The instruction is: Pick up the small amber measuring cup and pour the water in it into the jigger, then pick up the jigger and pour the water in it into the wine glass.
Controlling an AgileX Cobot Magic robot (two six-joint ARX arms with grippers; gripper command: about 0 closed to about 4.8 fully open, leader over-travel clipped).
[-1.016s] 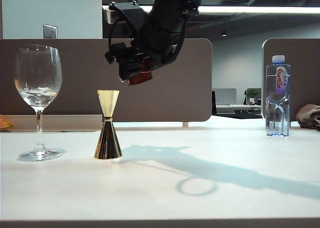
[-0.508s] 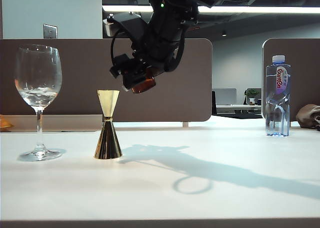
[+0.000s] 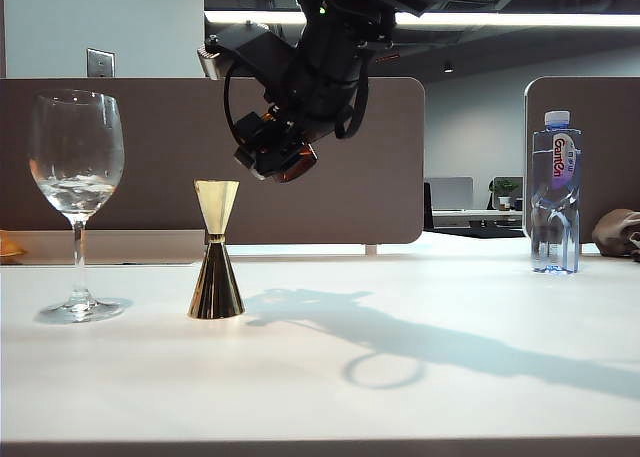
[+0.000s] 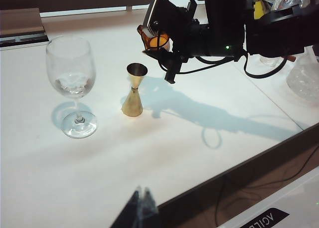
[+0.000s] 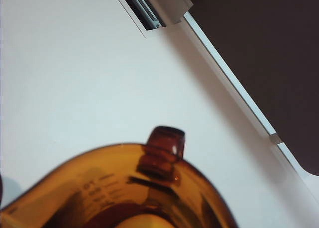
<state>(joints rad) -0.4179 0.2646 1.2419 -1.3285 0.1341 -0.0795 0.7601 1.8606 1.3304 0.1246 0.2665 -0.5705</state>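
Overhead, right claw (image 3: 283, 155) tilts the small amber measuring cup (image 3: 298, 163) above the jigger (image 3: 216, 249).

White table (image 3: 420, 377) under strong overhead light, hard shadows on it. Brown partition (image 3: 150, 157) behind, second panel (image 3: 600, 117) at right with a gap between them. Through the gap: grey wall, monitor (image 3: 448, 192), small plant (image 3: 505, 187). Pale blue wall (image 3: 120, 27) upper left with a switch plate (image 3: 99, 63). Ceiling strip light (image 3: 500, 19). Water bottle (image 3: 555, 192) and brown bag (image 3: 615, 232) far right.
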